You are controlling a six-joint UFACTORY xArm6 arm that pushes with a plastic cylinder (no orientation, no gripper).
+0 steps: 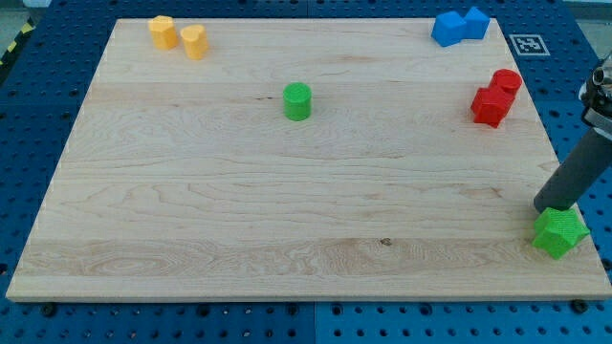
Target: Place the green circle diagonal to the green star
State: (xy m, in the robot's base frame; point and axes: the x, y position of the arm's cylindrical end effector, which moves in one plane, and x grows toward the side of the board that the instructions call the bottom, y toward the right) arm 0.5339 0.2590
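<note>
The green circle (297, 100) stands on the wooden board, a little above the middle and left of centre. The green star (560, 232) sits at the board's lower right corner, close to the right edge. The dark rod comes in from the view's right edge and slants down to the left. My tip (543, 207) rests just above the star's upper left side, touching it or nearly so. The tip is far to the right of and below the green circle.
Two yellow blocks (178, 36) sit side by side at the top left. Two blue blocks (460, 26) touch at the top right. Two red blocks (495, 97) touch near the right edge. The board (191, 229) lies on a blue perforated table.
</note>
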